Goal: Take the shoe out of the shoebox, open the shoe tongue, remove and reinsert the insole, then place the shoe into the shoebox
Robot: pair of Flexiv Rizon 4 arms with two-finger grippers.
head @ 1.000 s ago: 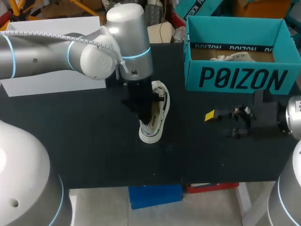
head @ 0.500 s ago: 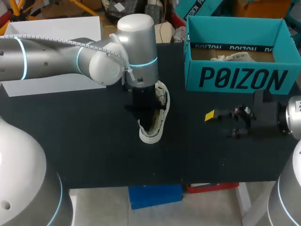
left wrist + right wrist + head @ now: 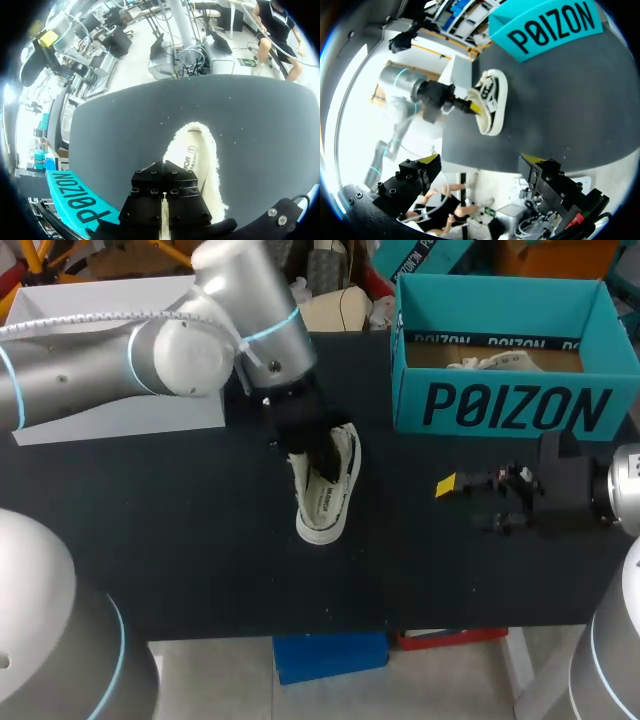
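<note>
The bench is matte black. On it the shoe is cream-white with black markings, and the shoebox is teal with bold black lettering. The left arm is silver with pale-blue rings. The right pincer is black, tipped bright yellow.

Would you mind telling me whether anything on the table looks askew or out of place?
The white low-top shoe on the black table sits upright on its sole, opening up toward the left arm, whose jaws are inside it. Nothing stands out.
</note>
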